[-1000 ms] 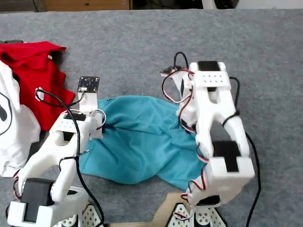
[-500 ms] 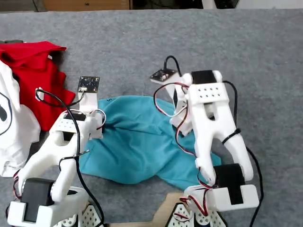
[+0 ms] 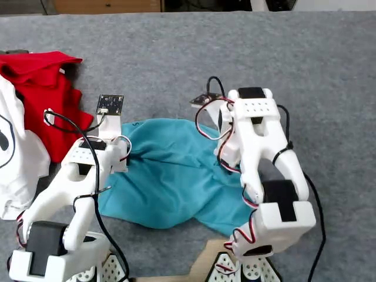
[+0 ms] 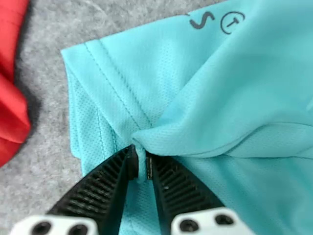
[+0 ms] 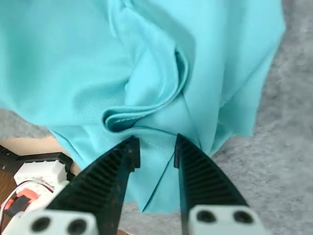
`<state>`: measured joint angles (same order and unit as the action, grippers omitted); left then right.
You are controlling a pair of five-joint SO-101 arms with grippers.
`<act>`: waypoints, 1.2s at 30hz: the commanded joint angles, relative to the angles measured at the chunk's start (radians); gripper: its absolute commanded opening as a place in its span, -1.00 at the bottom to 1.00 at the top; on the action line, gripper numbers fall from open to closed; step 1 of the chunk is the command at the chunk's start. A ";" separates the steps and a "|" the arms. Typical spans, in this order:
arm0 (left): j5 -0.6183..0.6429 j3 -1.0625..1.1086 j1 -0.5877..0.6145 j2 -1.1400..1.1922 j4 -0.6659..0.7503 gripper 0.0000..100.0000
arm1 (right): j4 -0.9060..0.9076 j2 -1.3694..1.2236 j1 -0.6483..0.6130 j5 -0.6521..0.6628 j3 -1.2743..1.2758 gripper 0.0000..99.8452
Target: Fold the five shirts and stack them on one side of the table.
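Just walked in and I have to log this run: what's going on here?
Two robot arms are working on a teal shirt crumpled in the middle of the table. The left gripper is pinched shut on a fold near its hem; the right gripper is open over a bunched edge on the other side. A red shirt and a white shirt lie heaped beside the left arm.

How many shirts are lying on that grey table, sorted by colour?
teal shirt: 1
red shirt: 1
white shirt: 1
Total: 3 shirts in sight
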<state>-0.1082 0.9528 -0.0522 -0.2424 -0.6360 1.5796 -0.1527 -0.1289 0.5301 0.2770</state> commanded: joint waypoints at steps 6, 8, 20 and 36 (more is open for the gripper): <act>-0.003 -0.038 -0.009 0.002 0.008 -0.96 | -0.023 -0.008 0.021 0.011 -0.059 -0.72; -0.003 -0.038 -0.009 0.002 0.008 -0.96 | -0.034 -0.013 0.021 0.011 -0.056 -0.72; -0.003 -0.038 -0.009 0.002 0.008 -0.96 | -0.037 -0.016 0.071 0.057 -0.051 -0.71; -0.003 -0.038 -0.011 0.002 0.006 -0.96 | -0.068 -0.018 0.067 0.100 0.025 -0.71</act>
<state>-0.1082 0.9528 -0.0522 -0.2424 -0.6360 1.5228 -0.1680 -0.0752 0.6206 0.3000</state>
